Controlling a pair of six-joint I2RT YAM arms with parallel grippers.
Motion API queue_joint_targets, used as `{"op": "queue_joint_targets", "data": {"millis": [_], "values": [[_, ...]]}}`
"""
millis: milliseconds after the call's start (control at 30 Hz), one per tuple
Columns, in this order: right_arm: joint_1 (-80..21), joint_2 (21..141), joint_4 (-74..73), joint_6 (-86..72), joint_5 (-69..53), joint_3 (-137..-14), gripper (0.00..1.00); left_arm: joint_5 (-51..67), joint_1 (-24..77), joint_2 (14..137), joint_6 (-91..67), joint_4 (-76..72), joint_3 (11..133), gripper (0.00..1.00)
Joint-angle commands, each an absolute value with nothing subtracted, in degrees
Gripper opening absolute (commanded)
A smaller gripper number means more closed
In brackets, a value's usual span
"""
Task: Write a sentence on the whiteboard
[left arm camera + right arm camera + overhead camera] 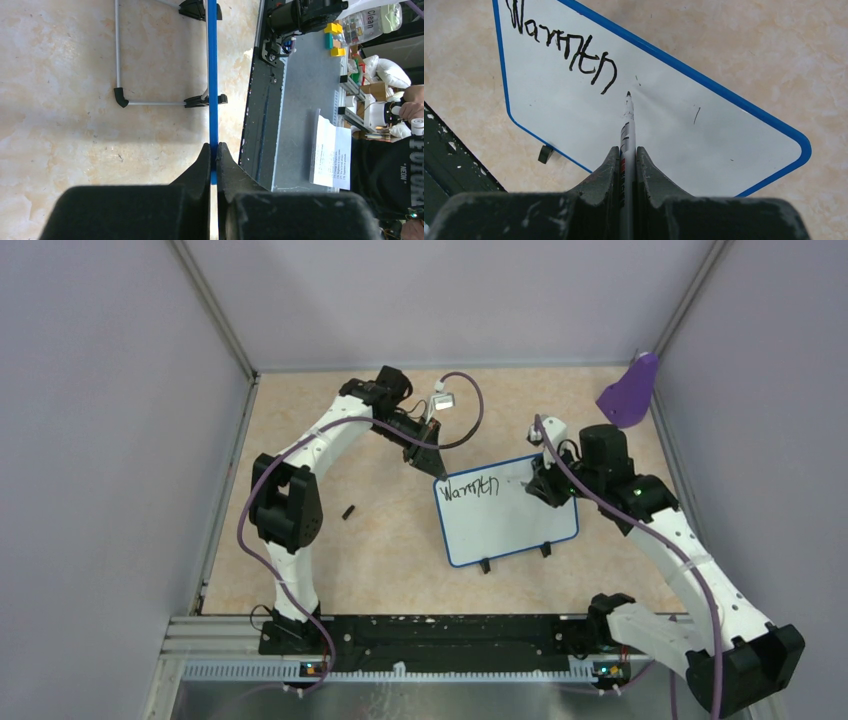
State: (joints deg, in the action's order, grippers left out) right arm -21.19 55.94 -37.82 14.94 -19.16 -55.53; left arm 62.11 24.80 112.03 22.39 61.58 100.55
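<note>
Between the right gripper's [626, 152] closed fingers sat a marker [628, 112], pinched along its barrel, its black tip pointing out over the whiteboard [704, 150]. That tip lay just past the last letter of the sentence [564, 47], which read "Warmth" in a single line along the board's far edge. Whether the tip touched the white face could not be told. A short stray stroke [696, 115] marked the board further to the right.

At the board's far left corner, the left gripper [213, 149] was clamped tight on the blue rim, the thin edge running straight out from between its fingers. Two black feet [202, 100] stuck out from the near edge, toward the arm bases.

Seen from above, the board rested on the table [380, 560] between the two arms. A small black piece [348, 511] lay on the table well left of the board, beside the left arm. A purple scoop [630, 390] sat at the far right corner, against the wall.
</note>
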Motion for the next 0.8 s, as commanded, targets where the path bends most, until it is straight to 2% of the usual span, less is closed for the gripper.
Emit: {"op": "queue_joint_targets", "data": {"millis": [0,300,667,767], "values": [[-20.92,56.81,-35.9,15.75,-19.02,-56.18,0.0,61.91,25.31,110.74,22.79,59.54,100.81,0.0],[-21.16,58.42,-33.57,14.91,-17.33,-56.06,0.0,62.0,25.56,111.13,22.76,59.42,100.81,0.0],[-20.85,56.6,-33.51,13.86,-8.94,-55.46,0.0,61.63,25.57,111.22,22.67,59.24,100.57,0.0],[-20.88,56.46,-33.68,13.96,-10.39,-55.54,0.0,61.53,25.58,111.25,22.83,59.25,100.53,0.0]]}}
